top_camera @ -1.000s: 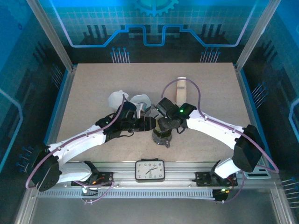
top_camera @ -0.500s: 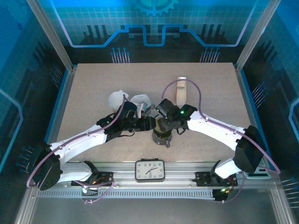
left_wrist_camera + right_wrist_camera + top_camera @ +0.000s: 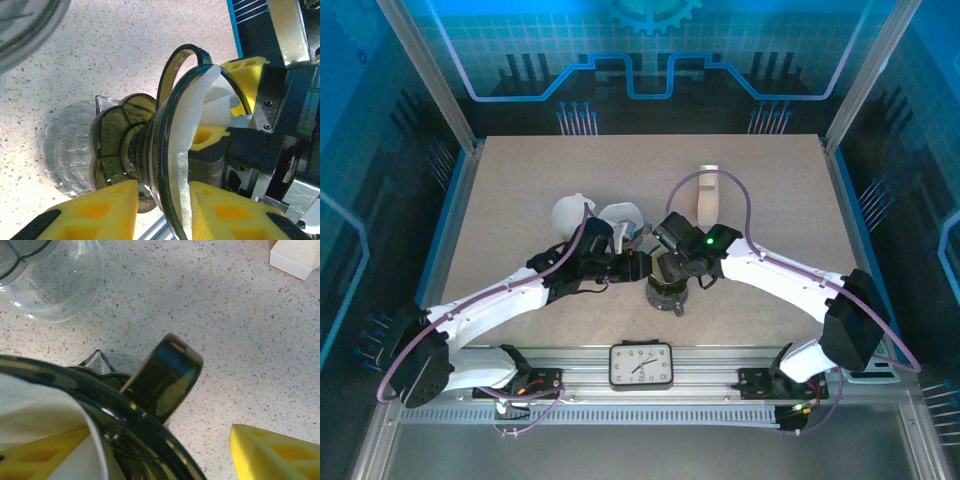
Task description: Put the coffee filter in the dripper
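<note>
One creased wht filter (image 3: 200, 107) in smoky dripper (image 3: 152, 140)

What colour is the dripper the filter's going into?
Dark, smoky translucent grey; the dripper shows best in the left wrist view.

No legible text or brand. Clock (image 3: 641, 365) at bottom centre: dial numerals too small to read. Gear emblem (image 3: 651, 14) at top centre.
</note>
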You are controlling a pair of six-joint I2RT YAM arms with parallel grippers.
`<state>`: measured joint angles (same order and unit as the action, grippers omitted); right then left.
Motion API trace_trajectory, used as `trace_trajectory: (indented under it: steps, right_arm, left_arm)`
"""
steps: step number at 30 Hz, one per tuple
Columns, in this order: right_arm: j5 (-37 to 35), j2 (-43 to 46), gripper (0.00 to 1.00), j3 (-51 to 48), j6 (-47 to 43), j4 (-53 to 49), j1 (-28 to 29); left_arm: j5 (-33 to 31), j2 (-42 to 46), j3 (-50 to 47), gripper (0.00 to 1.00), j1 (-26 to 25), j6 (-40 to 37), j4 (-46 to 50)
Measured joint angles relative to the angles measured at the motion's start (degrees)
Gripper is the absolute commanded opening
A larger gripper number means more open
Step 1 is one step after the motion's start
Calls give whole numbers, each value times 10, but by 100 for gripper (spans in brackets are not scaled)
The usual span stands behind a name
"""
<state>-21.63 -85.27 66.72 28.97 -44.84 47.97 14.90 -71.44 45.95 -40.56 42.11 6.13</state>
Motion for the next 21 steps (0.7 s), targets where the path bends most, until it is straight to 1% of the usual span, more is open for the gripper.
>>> trace_trajectory:
  steps: [7,11,14,18,21]
  right_arm:
    - [-2,5,71,0,2,0,-1]
    - [-2,6,71,-1,2,0,-2]
    - [-1,7,71,-8,5,9,-2]
    - [0,11,71,-14,9,16,-3]
    - [2,12,71,-15,10,17,-4]
  left_arm:
    - [0,0,0,35,0,0,0]
    - [0,0,0,39,0,0,0]
    - [0,0,0,45,0,1,0]
    - [0,0,0,57,0,4,0]
    - [0,0,0,62,0,6,0]
